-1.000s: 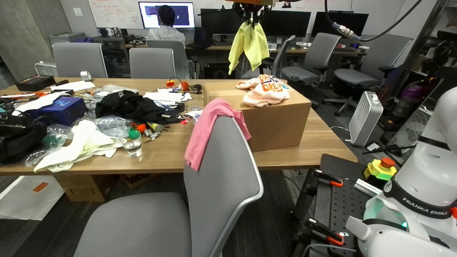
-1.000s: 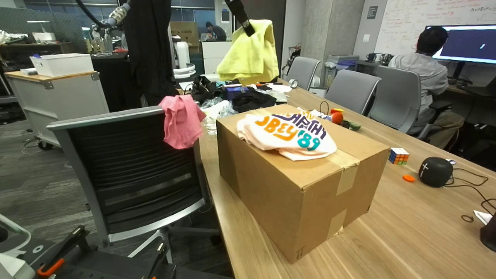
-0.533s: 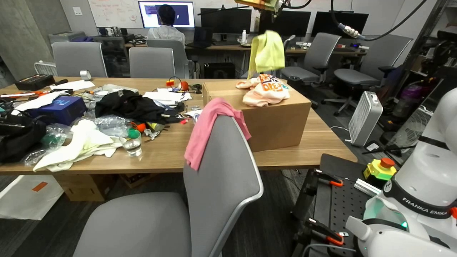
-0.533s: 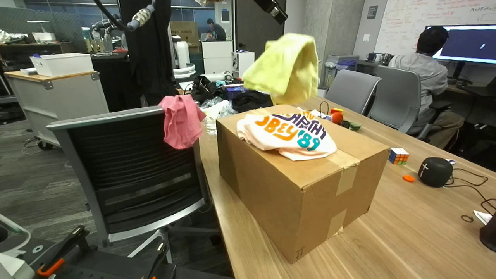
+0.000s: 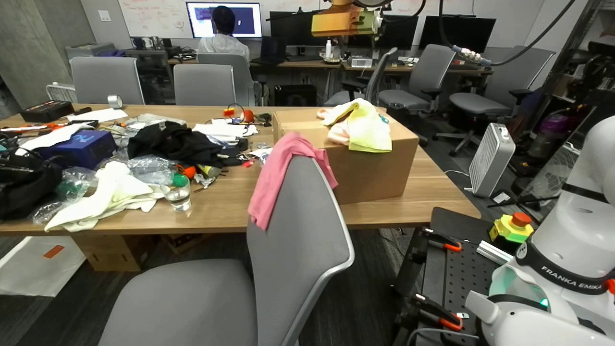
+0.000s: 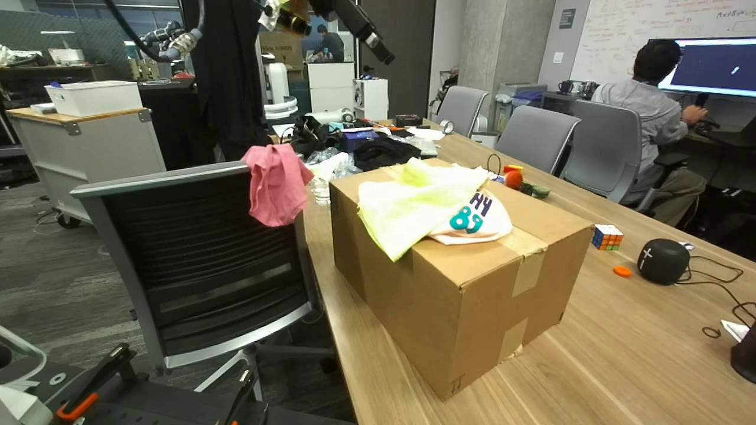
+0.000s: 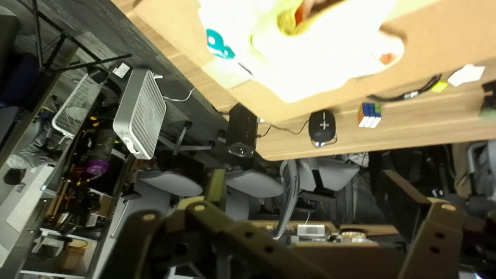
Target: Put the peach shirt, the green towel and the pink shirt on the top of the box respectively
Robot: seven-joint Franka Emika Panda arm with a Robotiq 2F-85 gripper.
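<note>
Green towel (image 6: 401,206) drapes over peach shirt (image 6: 485,223) on box (image 6: 431,313); end effector (image 7: 310,188) spread apart

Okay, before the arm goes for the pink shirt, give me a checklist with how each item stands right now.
1. The peach shirt is on the box: ok, partly covered by the green towel.
2. The green towel is on the box: ok, draped over the peach shirt, a corner hanging past the box's edge.
3. The fingers are open and empty: ok, wide apart in the wrist view, holding nothing.
4. The pink shirt is uncovered: ok, draped over the back of the chair, nothing seen on it.
5. The fingers are over the pink shirt: not ok, the wrist view shows none of it.
6. The chair is steady enough for a pull: cannot tell.
</note>
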